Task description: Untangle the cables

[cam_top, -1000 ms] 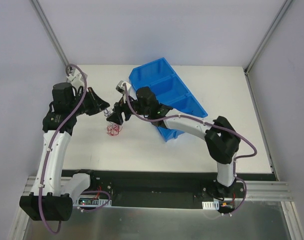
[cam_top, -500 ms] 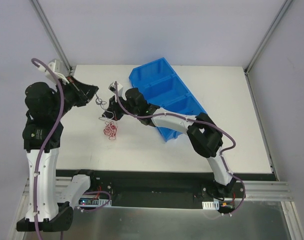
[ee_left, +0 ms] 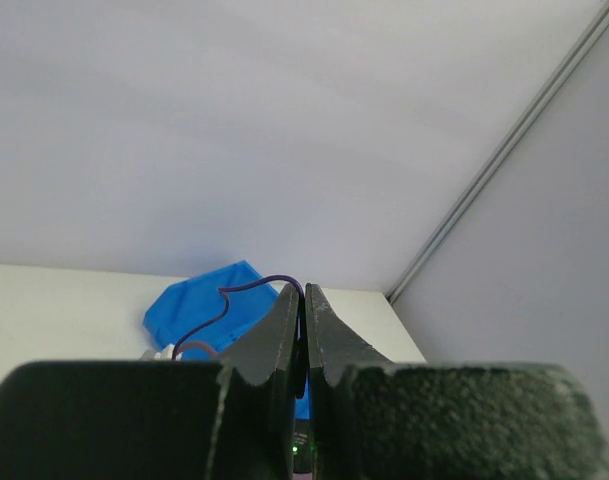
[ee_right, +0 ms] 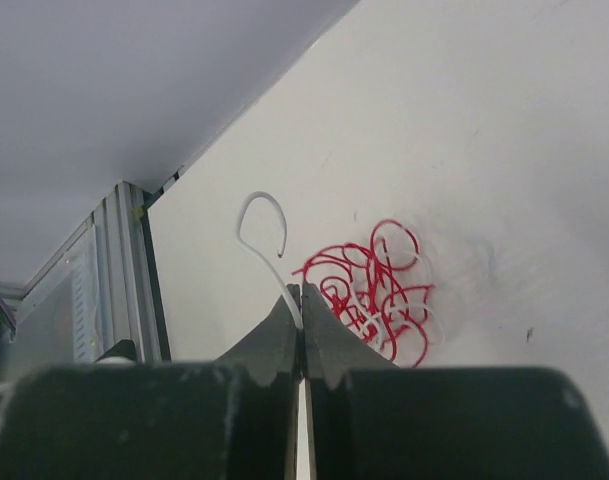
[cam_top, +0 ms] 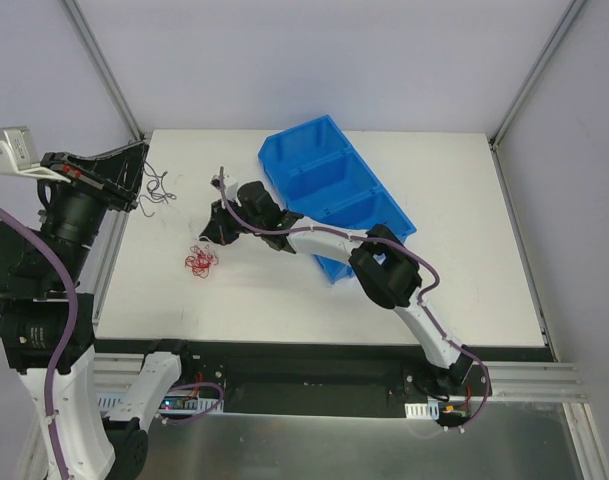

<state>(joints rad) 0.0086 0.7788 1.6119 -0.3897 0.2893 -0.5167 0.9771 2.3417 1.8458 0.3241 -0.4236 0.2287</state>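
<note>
My left gripper point(ee_left: 303, 292) is clamped tight on the dark cable point(cam_top: 160, 187), held up well to the left of the blue bin point(cam_top: 329, 190). My right gripper point(ee_right: 296, 295) pinches the white cable point(ee_right: 264, 205), just above the red cable point(ee_right: 369, 285), which lies on the table left of that bin.

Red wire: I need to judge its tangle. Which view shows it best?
The right wrist view: the red wire lies close, loops clear, white wire alongside. The top view shows it only as a tiny clump; the left wrist view shows none.
</note>
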